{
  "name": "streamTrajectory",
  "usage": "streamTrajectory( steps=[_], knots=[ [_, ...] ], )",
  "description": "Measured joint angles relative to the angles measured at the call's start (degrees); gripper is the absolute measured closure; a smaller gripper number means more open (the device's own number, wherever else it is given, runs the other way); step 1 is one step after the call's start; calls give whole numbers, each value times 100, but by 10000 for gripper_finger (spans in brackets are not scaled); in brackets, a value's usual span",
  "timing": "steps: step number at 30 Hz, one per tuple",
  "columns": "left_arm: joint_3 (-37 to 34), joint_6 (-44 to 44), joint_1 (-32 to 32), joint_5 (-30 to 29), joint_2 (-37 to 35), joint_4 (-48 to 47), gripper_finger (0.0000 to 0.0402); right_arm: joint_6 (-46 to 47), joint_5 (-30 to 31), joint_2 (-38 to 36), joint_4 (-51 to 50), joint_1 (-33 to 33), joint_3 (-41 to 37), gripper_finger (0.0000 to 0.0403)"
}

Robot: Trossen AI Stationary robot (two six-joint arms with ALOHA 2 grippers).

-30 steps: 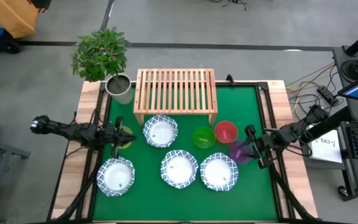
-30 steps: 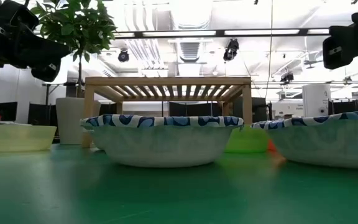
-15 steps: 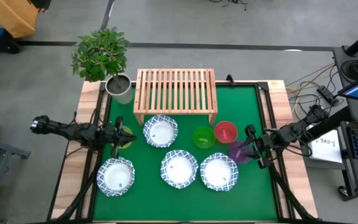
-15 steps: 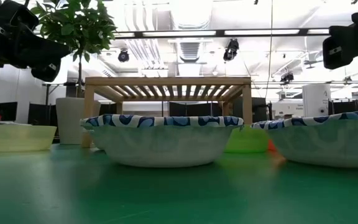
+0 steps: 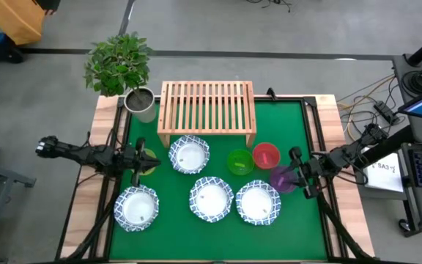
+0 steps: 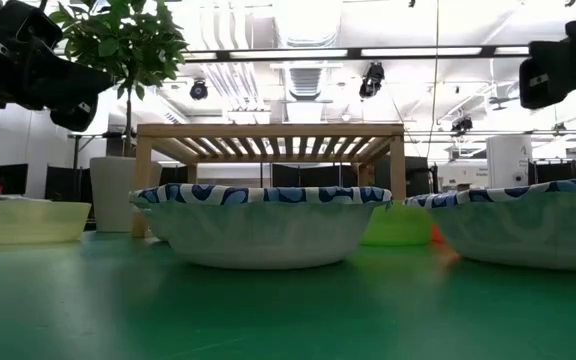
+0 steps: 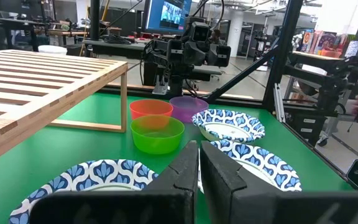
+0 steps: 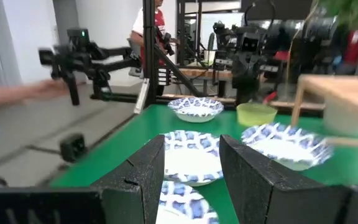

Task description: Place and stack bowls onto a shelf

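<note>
The light-wood slatted shelf (image 5: 206, 110) stands at the table's far side. Four white bowls with blue-patterned rims rest on the green mat: one (image 5: 189, 154) in front of the shelf and three (image 5: 137, 207) (image 5: 211, 199) (image 5: 258, 202) in a row nearer the front. A green bowl (image 5: 240, 162), a red bowl (image 5: 266, 155), a purple bowl (image 5: 282, 178) and a yellow bowl (image 5: 148, 162) also rest on the mat. My left gripper (image 5: 139, 158) is shut and empty, held above the yellow bowl. My right gripper (image 8: 191, 168) is open and empty, held above the purple bowl.
A potted plant (image 5: 139, 103) in a grey pot stands at the shelf's left end. Dark frame rails run along the table's left and right edges. A person's blurred hand (image 8: 23, 93) shows beyond the table in the right wrist view.
</note>
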Motion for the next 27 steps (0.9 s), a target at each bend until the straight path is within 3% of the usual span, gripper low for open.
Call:
streamTrajectory(
  steps=[2,8,14,20,25,27],
  knots=[
    [2,10,0,0,0,-2,402,-507,43,1,126,0,0,259],
    [0,-17,0,0,1,78,402,125,125,5,668,-1,0,259],
    [2,-887,0,0,2,1011,402,572,193,97,1938,0,0,259],
    [2,-946,0,1,0,2220,402,378,219,750,3249,0,0,259],
    [2,-946,2,0,0,2595,402,654,1164,1407,4141,-2,0,259],
    [2,-946,0,0,0,2605,402,792,1234,1575,4143,0,0,259]
  ],
)
